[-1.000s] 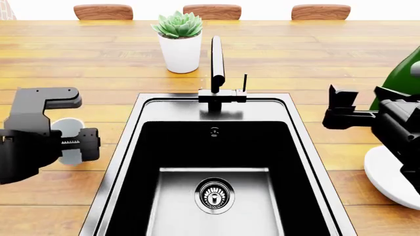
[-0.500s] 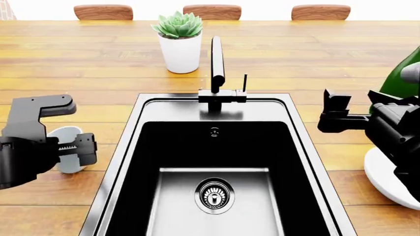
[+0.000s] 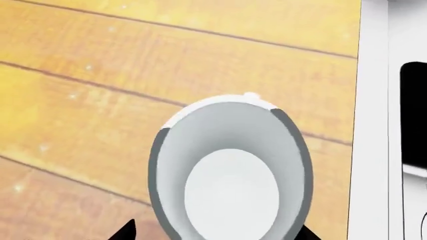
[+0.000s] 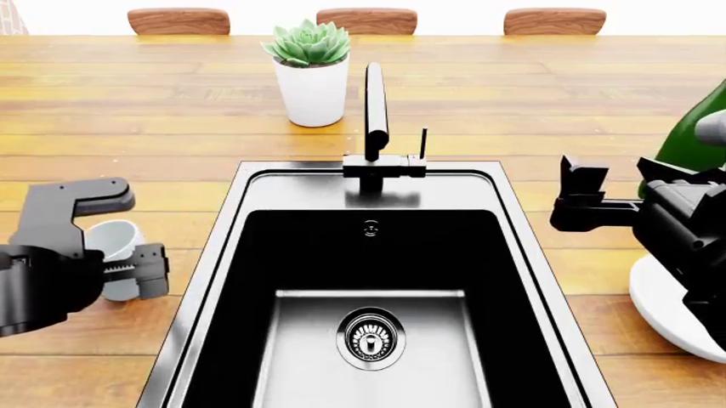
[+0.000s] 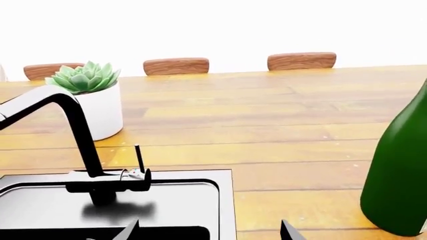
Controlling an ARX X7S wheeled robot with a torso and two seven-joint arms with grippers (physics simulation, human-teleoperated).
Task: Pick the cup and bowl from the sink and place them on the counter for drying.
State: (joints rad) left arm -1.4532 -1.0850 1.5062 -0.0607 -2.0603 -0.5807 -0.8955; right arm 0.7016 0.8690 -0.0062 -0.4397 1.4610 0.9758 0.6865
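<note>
The white cup stands on the wooden counter just left of the sink. My left gripper is open with a finger on each side of the cup. In the left wrist view the cup fills the space between the fingertips, with a small gap on one side. The white bowl lies on the counter at the right, partly hidden by my right arm. My right gripper is open and empty above the counter right of the sink, and the right wrist view shows nothing between its tips.
The sink basin holds only its drain. A black faucet stands at its back rim. A white pot with a succulent is behind it. A green bottle stands far right. Three chair backs line the far edge.
My left gripper moved down and toward me with the cup. In the last half second the cup barely moved while the gripper kept sliding. The right gripper hardly shifted.
</note>
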